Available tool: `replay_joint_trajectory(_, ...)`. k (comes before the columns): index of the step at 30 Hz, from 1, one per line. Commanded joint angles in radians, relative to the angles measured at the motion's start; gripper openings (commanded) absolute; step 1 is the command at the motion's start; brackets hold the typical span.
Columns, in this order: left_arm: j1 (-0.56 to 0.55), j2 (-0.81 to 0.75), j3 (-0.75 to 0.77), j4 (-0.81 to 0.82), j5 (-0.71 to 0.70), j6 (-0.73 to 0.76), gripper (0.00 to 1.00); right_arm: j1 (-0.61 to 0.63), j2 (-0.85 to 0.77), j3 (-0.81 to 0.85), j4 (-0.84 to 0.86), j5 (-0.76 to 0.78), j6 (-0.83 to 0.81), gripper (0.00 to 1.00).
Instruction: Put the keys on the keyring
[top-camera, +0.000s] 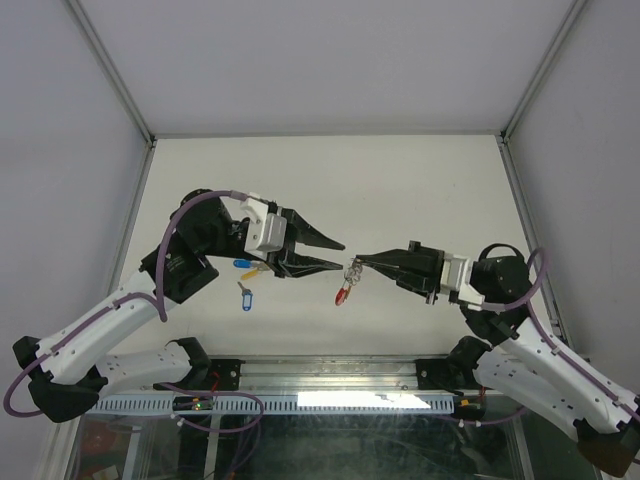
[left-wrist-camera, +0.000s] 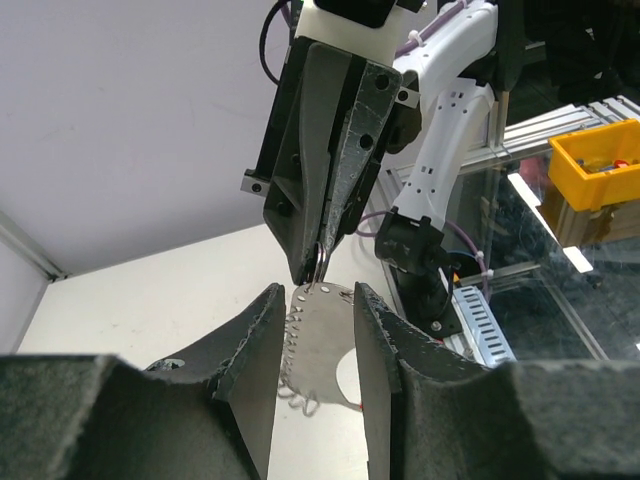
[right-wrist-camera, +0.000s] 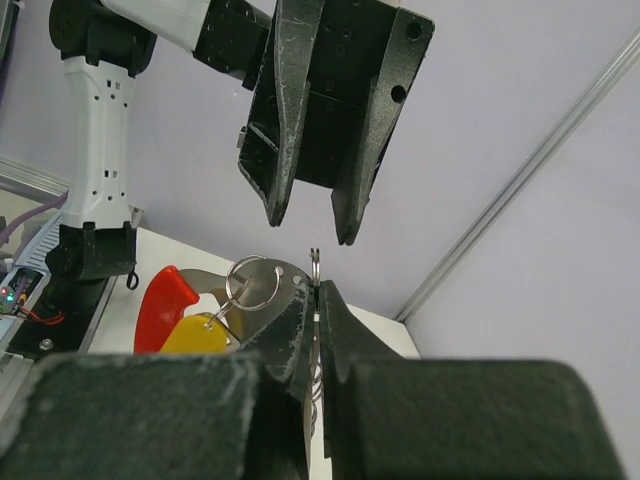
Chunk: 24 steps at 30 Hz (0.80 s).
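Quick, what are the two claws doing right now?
Left gripper: open, holding nothing.
Right gripper: shut on the keyring.

My left gripper (top-camera: 340, 255) points toward three o'clock with its jaws spread, the tips just beside my right gripper (top-camera: 354, 264). That one points toward nine and pinches the keyring (top-camera: 344, 290), whose red crescent dangles at six. A blue-tagged key (top-camera: 245, 298) lies on the table (top-camera: 400, 180) at eight o'clock from my left gripper.
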<state>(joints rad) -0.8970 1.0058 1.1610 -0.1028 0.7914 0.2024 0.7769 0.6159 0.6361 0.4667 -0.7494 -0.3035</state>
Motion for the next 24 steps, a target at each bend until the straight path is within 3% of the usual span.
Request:
replay_joint_trajectory(1,-0.004,-0.009,-0.009,0.096,0.028,-0.028,0.33,0.007,0.008,0.058,0.098,0.010,0.080,0.00)
replay_joint_trajectory(18,-0.004,0.048,-0.016,0.141,0.033,-0.032,0.24,0.008,0.042,0.084,0.103,0.039,0.210,0.00)
replay_joint_trajectory(21,-0.004,0.053,-0.018,0.141,0.030,-0.027,0.19,0.007,0.045,0.092,0.093,0.040,0.218,0.00)
replay_joint_trajectory(24,-0.004,0.059,-0.017,0.141,0.031,-0.025,0.07,0.007,0.047,0.095,0.086,0.041,0.219,0.00)
